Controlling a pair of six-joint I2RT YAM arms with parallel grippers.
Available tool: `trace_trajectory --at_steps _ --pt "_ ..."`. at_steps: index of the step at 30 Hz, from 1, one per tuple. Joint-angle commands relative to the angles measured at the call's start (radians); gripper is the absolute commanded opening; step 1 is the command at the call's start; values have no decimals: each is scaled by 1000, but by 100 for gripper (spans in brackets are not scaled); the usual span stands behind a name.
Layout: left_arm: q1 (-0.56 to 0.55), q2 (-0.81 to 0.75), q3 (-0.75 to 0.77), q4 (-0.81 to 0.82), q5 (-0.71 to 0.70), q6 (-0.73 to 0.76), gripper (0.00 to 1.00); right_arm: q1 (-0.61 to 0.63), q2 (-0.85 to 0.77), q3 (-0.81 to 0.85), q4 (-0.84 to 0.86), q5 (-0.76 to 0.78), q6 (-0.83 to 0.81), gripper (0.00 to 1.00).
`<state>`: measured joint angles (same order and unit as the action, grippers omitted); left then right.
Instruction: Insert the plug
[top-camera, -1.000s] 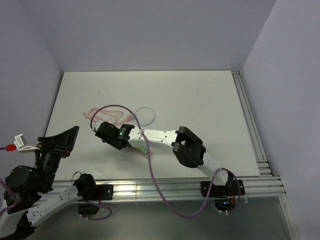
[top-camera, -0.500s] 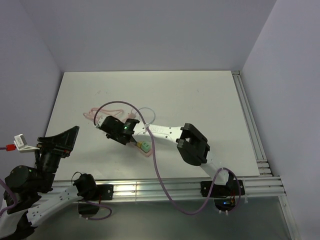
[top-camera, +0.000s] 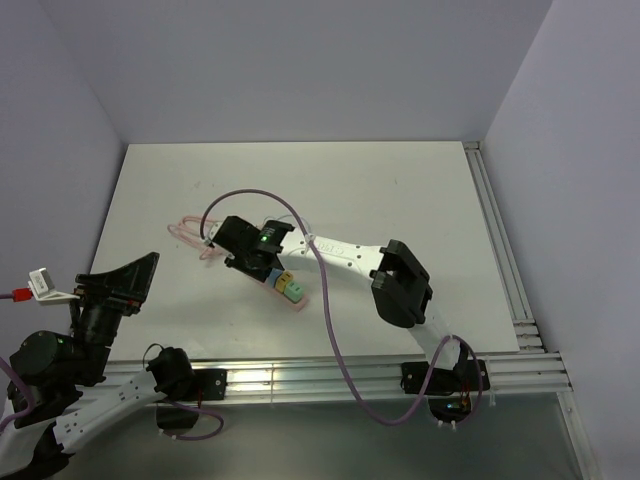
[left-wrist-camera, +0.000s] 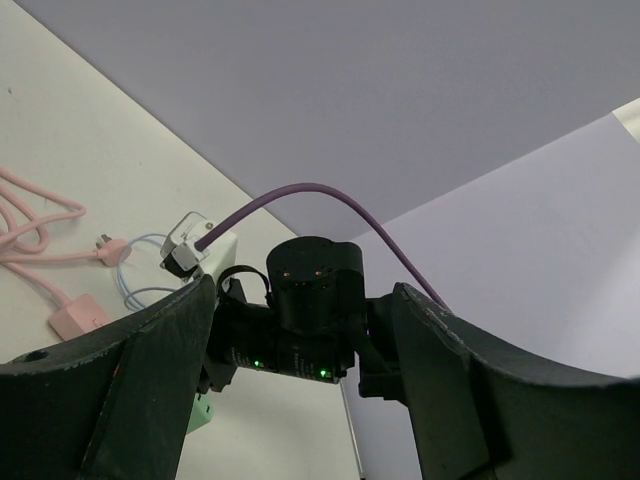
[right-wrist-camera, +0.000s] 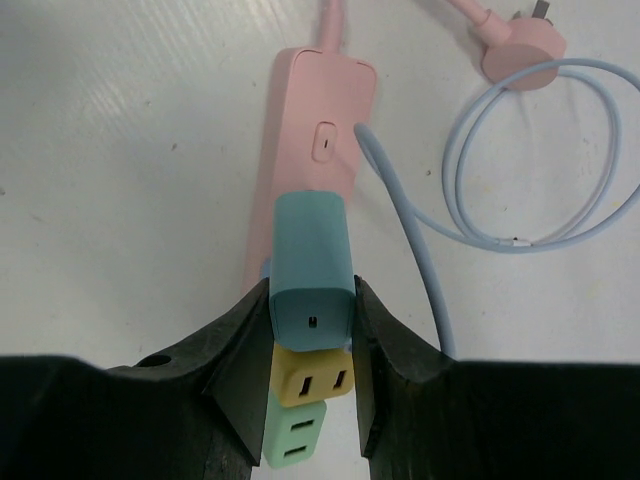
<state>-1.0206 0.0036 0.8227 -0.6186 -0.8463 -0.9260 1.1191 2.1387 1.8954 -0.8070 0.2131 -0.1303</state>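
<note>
My right gripper (right-wrist-camera: 312, 300) is shut on a teal block-shaped plug (right-wrist-camera: 312, 265), one finger on each side. The plug stands over a pink power strip (right-wrist-camera: 320, 130) lying on the white table, just behind the strip's yellow socket (right-wrist-camera: 312, 378) and green socket (right-wrist-camera: 295, 430). Whether its prongs sit in the strip is hidden. From above, the right gripper (top-camera: 260, 258) hovers over the strip (top-camera: 290, 292) left of the table's middle. My left gripper (top-camera: 120, 285) hangs open and empty at the near left edge, facing the right arm's wrist (left-wrist-camera: 305, 320).
A light blue cable (right-wrist-camera: 590, 170) coils on the table right of the strip. The strip's pink wall plug (right-wrist-camera: 525, 45) and pink cord (top-camera: 188, 232) lie behind it. A purple cable (top-camera: 320, 300) arcs over the right arm. A rail (top-camera: 500, 250) runs along the table's right edge.
The right gripper has shifted right and slightly away from me along the strip, and the arm's elbow has swung right. The yellow and green sockets now show. The left arm has not moved.
</note>
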Motion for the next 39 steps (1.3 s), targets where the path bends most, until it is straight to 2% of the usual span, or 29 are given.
trace_trajectory --at_steps 1,15,18,27,39 --pt "-1 -88 -2 -9 12 13 77 -2 -4 79 -70 -34 -29 0" --pt "-1 -93 -7 -12 9 10 77 -12 159 232 -216 -54 -17 0" --pt "-1 -94 -4 -20 4 6 77 -12 181 263 -233 -18 -5 0" --pt "-1 -96 -11 -10 4 10 77 -18 164 280 -271 11 12 0" --pt "-1 -93 -23 0 12 7 77 -24 145 292 -320 -44 57 0"
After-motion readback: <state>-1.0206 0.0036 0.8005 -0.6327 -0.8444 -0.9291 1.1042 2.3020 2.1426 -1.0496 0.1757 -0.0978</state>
